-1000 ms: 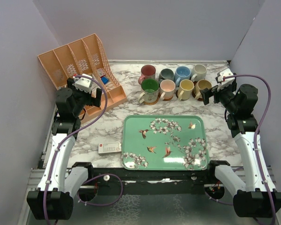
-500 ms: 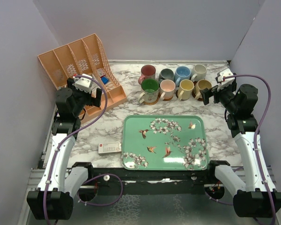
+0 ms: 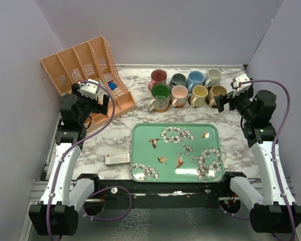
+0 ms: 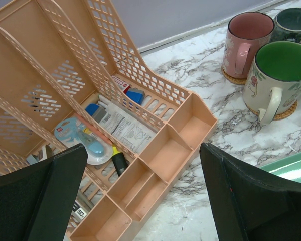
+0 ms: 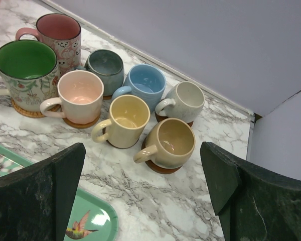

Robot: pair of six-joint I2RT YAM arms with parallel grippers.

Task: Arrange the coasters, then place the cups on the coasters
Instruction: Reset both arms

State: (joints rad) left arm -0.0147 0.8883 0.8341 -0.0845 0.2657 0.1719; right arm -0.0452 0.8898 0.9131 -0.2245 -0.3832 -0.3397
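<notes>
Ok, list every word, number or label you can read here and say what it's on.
Nothing reads clearly.
White box left of the green tray: print too small.
Paper packet in the orange organizer: print blurred.
Dark tag in the organizer: pale letters, illegible.
Cups and tray: pictures only, no words.

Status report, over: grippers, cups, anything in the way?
Left gripper open, empty, facing organizer. Right gripper open, empty, facing cups. Eight cups in two rows, coasters visible under most. Nothing blocks them.
</notes>
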